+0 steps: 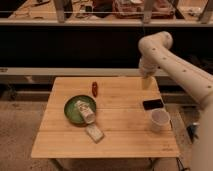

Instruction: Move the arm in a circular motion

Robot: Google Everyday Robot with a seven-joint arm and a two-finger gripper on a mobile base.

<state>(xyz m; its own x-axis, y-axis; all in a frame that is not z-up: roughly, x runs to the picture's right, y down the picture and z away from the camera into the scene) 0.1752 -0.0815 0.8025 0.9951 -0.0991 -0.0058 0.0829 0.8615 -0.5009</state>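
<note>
Camera view: the arm [176, 65] arches in from the right and bends down to the gripper [146, 82] at its tip, above the table's [120, 136] far right corner; spread or pinched, can't tell.

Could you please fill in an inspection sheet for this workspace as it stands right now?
Surface: light wooden table, level, on a speckled floor.
Job's things: large cream-white robot arm reaches in from the right, its bend high above the table's far right side.
Clutter: round green plate with a pale tipped-over cup on it; pale flat packet in front of the plate; small red object; black phone; upright white cup.
Grippers: narrow yellowish hand points down over the far right corner, apart from every item.
Cables: black ones on the floor to the right of the table.
Surroundings: dark counter behind, with clutter on top.
</note>
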